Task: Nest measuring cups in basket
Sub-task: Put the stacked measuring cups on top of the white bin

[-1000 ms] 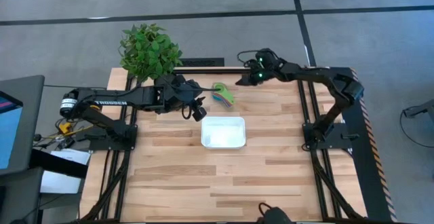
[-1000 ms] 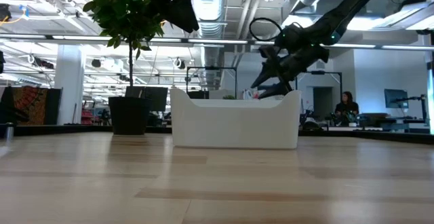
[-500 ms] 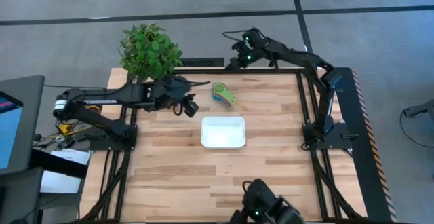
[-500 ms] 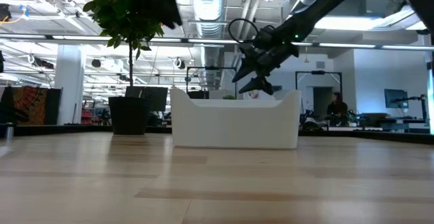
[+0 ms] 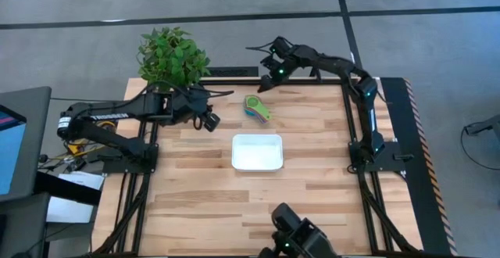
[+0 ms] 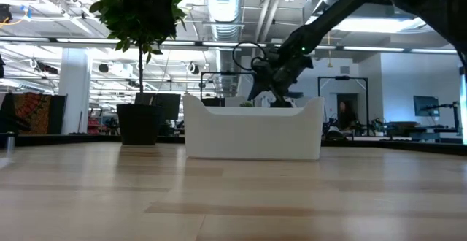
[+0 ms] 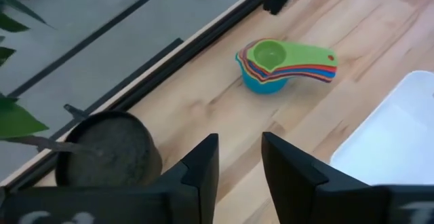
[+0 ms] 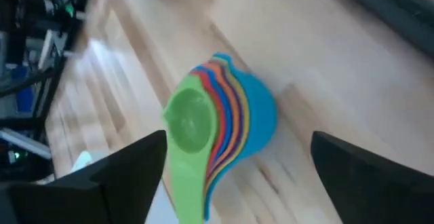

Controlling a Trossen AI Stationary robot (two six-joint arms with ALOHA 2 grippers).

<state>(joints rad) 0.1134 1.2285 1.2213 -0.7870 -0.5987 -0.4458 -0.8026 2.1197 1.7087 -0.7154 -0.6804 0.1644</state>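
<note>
The measuring cups [image 5: 256, 108] sit nested in one stack, green on top and light blue at the bottom, with the handles fanned. The stack stands on its bottom cup on the wood, just beyond the basket's far side. The white basket [image 5: 257, 152] holds nothing that I can see. My right gripper [image 5: 266, 82] hovers open above the far side of the stack; in its wrist view the cups [image 8: 217, 122] lie between the spread fingers [image 8: 129, 173]. My left gripper [image 5: 209, 121] is nearly closed, left of the cups [image 7: 274, 64], touching nothing.
A potted plant [image 5: 172, 59] stands at the table's far-left corner; its dark pot [image 7: 108, 149] is close to my left gripper. In the low view the basket [image 6: 252, 128] hides most of the cups. Bare wood stretches toward the near edge.
My right gripper has shifted a little toward the table's left along the far edge. My left gripper has drawn back from the basket toward the left, nearer the plant. Cups and basket have stayed put.
</note>
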